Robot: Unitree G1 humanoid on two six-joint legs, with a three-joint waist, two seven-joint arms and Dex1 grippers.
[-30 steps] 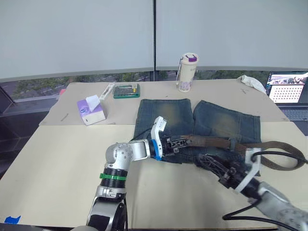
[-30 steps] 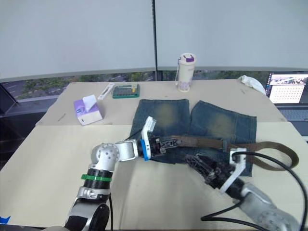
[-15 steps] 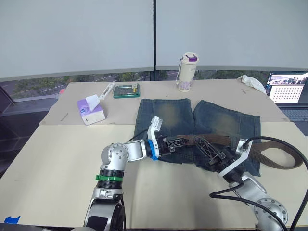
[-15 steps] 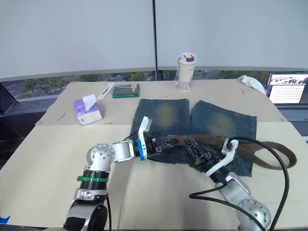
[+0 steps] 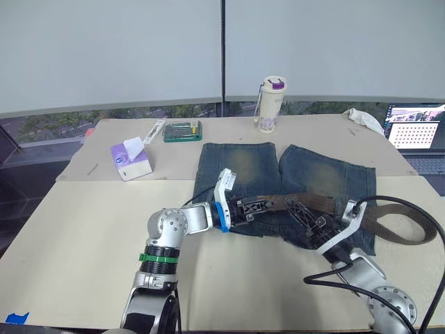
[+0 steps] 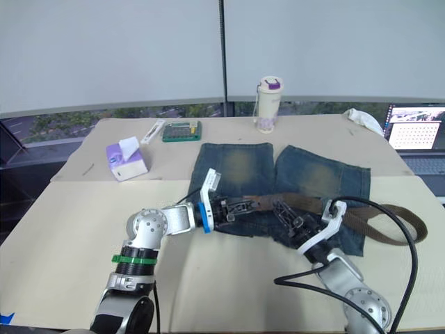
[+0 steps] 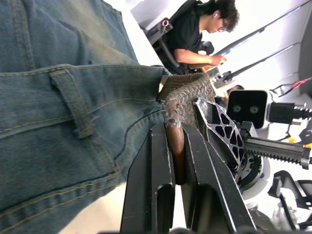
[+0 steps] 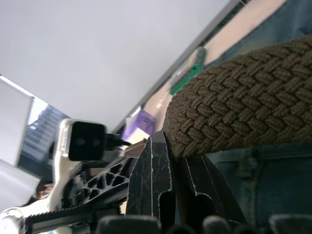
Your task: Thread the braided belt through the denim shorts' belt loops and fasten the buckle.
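The braided belt (image 5: 316,203) lies across the waistband of the denim shorts (image 5: 306,177), which are spread flat on the beige table (image 5: 83,229) with the two legs pointing away from the robot. The belt's long free part runs off the robot's right side of the shorts and curls back in a loop (image 5: 410,226) on the table. I judge the belt light and very soft; the open weave gives good friction, but it will bend and buckle when pushed. So it is better to take it close to the tip and pull it. The left gripper (image 7: 176,161) is clamped on the smooth brown leather tip of the belt, beside a belt loop (image 7: 73,105) of thick, stitched denim. The right gripper (image 8: 176,155) is pinched on the belt further along, where the weave looks coarse and rounded. I cannot find the buckle.
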